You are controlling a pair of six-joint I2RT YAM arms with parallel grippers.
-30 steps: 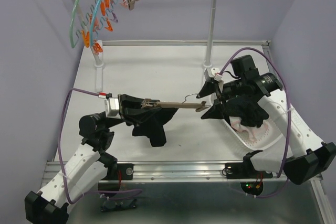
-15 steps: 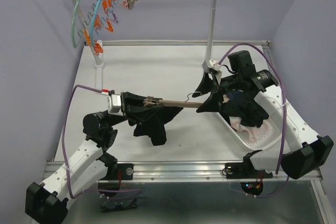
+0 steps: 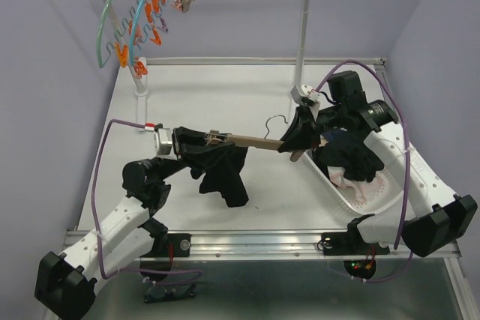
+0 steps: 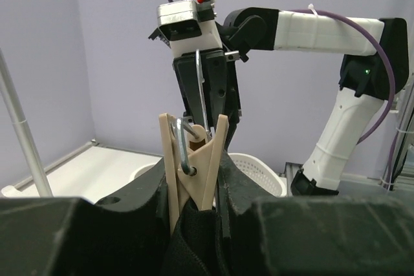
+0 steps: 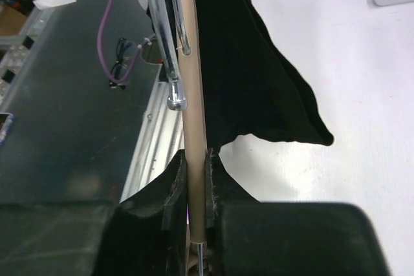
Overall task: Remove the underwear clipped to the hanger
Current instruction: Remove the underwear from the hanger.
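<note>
The right gripper (image 5: 195,179), wide open a second ago, now pinches one end of the pale wooden clip hanger (image 3: 251,140). The left gripper (image 3: 201,145) clamps the hanger's other end, where the black cloth underwear (image 3: 225,177) hangs clipped below it. Its fingers hide where clip meets cloth.

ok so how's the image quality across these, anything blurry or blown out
Top external: evenly lit and sharp, with a faint shadow under the black underwear on the white table. Left wrist: the left gripper's fingers are a dark blur, the wooden hanger sharp. Right wrist: the right gripper's fingers are blurred, the underwear featureless black, the table very bright.
</note>
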